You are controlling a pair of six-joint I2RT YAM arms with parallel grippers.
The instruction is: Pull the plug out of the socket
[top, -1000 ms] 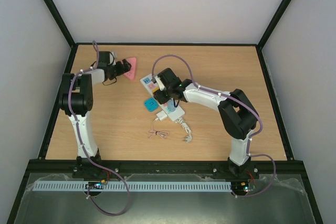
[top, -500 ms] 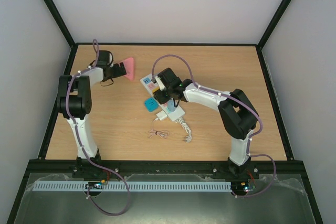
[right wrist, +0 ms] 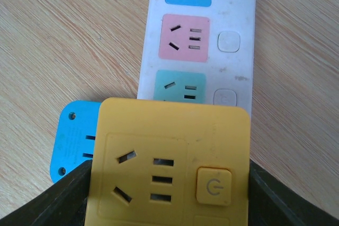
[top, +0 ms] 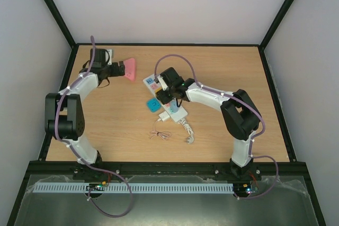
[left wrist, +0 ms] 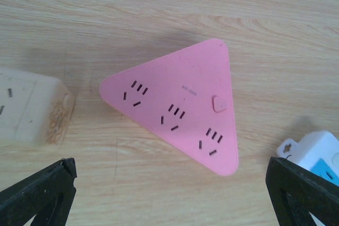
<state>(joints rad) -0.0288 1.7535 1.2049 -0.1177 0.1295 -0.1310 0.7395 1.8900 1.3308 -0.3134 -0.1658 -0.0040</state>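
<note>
The socket, a long white power strip (top: pixel 178 111) with blue, pink and teal outlet patches, lies slantwise mid-table and also shows in the right wrist view (right wrist: pixel 235 72). The plug (top: pixel 164 116), a small white box, sits at the strip's near end, its thin bundled cable (top: pixel 160 134) on the wood. My right gripper (top: pixel 168 95) is over the strip, shut on a yellow cube socket block (right wrist: pixel 169 162) that hides the plug in the right wrist view. My left gripper (top: pixel 119 69) is open and empty, its jaws wide apart just short of a pink triangle block (left wrist: pixel 180 107).
A blue block (top: pixel 152 105) lies against the strip's left side, also in the right wrist view (right wrist: pixel 71 141). The thick white curled cord (top: pixel 186 129) trails toward me. A pale whitish block (left wrist: pixel 32 107) sits left of the pink triangle (top: pixel 129 69). Black frame posts border the table.
My left arm has stretched out, its elbow swinging down and left, the gripper staying at the pink triangle. My right arm has barely moved.
</note>
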